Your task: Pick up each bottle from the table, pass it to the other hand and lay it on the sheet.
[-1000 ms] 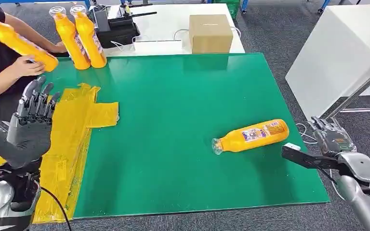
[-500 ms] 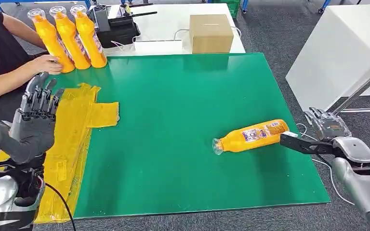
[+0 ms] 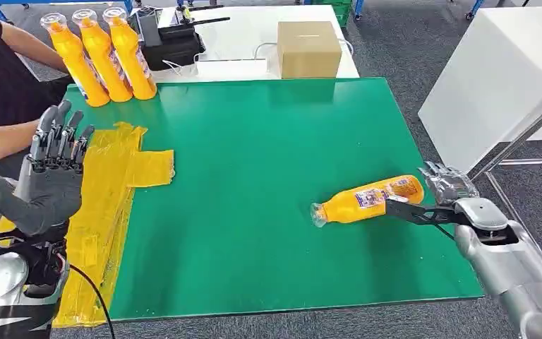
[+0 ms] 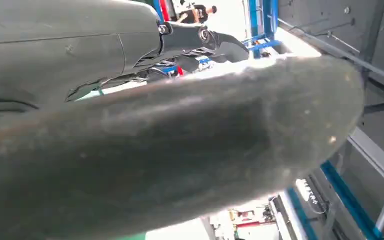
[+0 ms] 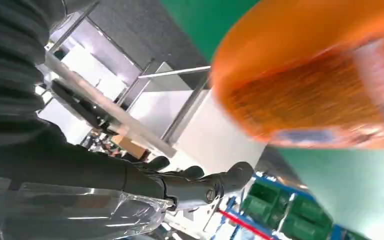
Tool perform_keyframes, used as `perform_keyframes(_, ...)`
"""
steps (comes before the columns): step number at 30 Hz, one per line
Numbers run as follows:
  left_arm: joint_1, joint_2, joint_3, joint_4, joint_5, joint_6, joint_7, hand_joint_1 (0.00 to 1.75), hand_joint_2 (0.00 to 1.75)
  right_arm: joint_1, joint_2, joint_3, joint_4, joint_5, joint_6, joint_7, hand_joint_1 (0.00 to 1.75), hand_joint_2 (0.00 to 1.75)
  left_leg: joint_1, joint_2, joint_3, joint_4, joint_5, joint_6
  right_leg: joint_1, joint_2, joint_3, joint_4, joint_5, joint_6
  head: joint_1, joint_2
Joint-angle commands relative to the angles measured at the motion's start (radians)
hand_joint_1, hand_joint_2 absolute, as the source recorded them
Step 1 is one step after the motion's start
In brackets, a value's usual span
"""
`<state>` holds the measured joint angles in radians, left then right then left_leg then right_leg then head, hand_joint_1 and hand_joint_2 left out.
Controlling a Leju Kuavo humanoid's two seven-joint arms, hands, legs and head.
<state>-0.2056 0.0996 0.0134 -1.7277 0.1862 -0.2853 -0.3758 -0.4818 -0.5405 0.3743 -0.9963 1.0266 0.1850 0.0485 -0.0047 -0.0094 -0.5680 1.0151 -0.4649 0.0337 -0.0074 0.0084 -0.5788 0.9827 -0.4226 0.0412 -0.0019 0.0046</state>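
The right wrist view looks past the right hand at an orange bottle lying close ahead, large and blurred. A label band in darker orange with pale and blue patches wraps the bottle's side. The bottle rests on the green table, which shows on both sides of it. The hand's grey ribbed cover comes in from the picture's edge, and its dark fingers reach out straight and apart, holding nothing, with a gap between them and the bottle. Behind the fingers stand a white block, a slanted metal bar, grey floor and green crates.
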Motion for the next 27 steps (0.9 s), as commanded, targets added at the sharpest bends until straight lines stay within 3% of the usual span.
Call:
perform_keyframes(1,-0.037,-0.013,0.012,0.075,0.009,0.003,0.004,0.00,0.00,-0.126,0.144,0.102,0.245,0.017,-0.021,-0.009,0.00,1.75,0.001,0.005,0.006,-0.002,-0.001,-0.003,0.002,0.003,0.005,-0.003,0.001,-0.001,0.000,0.000)
perform_keyframes(4,-0.046,-0.015,0.015,0.079,0.016,-0.001,0.003,0.00,0.00,-0.161,0.188,0.142,0.335,0.049,-0.048,-0.023,0.00,1.75,0.001,0.005,0.004,-0.001,-0.001,-0.002,0.001,0.003,0.003,-0.002,0.001,-0.001,0.000,0.000)
perform_keyframes(12,-0.047,-0.017,0.014,0.079,0.019,-0.002,0.004,0.00,0.00,-0.165,0.195,0.150,0.354,0.051,-0.062,-0.032,0.00,1.75,0.001,0.002,0.004,-0.001,-0.001,-0.002,0.001,0.001,0.003,-0.002,0.000,-0.001,0.000,0.000)
perform_keyframes(15,-0.054,-0.021,0.009,0.088,0.021,-0.001,0.006,0.00,0.00,-0.174,0.236,0.163,0.390,0.056,-0.066,-0.037,0.00,1.75,0.001,0.002,0.003,-0.001,-0.001,-0.002,0.001,0.001,0.002,-0.001,0.000,-0.001,0.000,0.000)
perform_keyframes(19,-0.058,-0.020,0.006,0.102,0.030,0.002,0.007,0.00,0.00,-0.203,0.281,0.216,0.488,0.074,-0.021,-0.063,0.00,1.75,0.002,0.004,0.005,-0.002,-0.001,-0.003,0.002,0.002,0.004,-0.002,0.001,-0.002,0.000,0.000)
perform_keyframes(20,-0.065,-0.019,0.004,0.111,0.034,0.002,0.006,0.00,0.00,-0.212,0.283,0.233,0.516,0.073,0.014,-0.077,1.75,1.75,0.002,0.004,0.005,-0.002,0.000,-0.002,0.002,0.002,0.004,-0.003,0.001,-0.001,0.000,0.000)
perform_keyframes(24,-0.114,-0.014,-0.021,0.128,0.050,0.016,0.021,0.00,0.00,-0.213,0.276,0.281,0.556,0.058,0.148,-0.126,1.75,1.75,0.002,0.004,0.006,-0.001,0.001,-0.002,0.002,0.001,0.005,-0.002,0.001,-0.001,0.001,0.000)
perform_keyframes(27,-0.121,-0.005,-0.031,0.137,0.062,0.026,0.020,0.00,0.00,-0.193,0.251,0.290,0.542,0.035,0.158,-0.125,1.75,1.75,0.003,0.002,0.010,-0.001,0.001,-0.002,0.003,-0.002,0.009,-0.004,0.001,-0.001,0.001,0.000)
